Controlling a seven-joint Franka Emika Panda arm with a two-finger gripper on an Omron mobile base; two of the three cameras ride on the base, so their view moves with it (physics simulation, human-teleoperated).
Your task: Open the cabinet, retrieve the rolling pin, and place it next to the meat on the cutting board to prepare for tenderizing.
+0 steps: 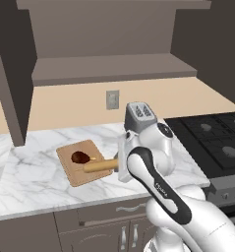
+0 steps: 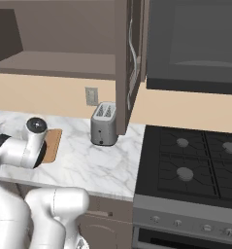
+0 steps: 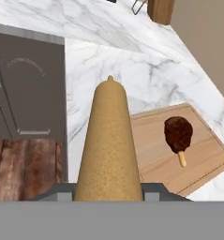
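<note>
Over the near edge of the board (image 1: pixel 79 170) the gripper (image 1: pixel 120 164) holds the pin (image 1: pixel 100 166) by one end, the fingers clenched on it, so that the tan cylinder juts out level toward the meat (image 1: pixel 80 157). Seen from the hand, the pin (image 3: pixel 108 145) runs straight away from the camera, with the meat (image 3: pixel 178 133) lying off to one side on the board (image 3: pixel 155 159) and its bone stub pointing toward the near rim. The cabinet (image 1: pixel 109 44) stands open above, its shelf bare (that part looks done), so the step in hand is judged to be the placing. To do it well, the arm should shift the pin further over the board until most of its length has wood beneath it, keeping it apart from the meat, not on top of it. Lowering should be slow and level, because a round pin let go from any height would likely roll toward the rim or off onto the counter (image 1: pixel 35 172). The fingers should let go only once the pin rests on the wood, and the hand should then lift straight up to avoid nudging it.
</note>
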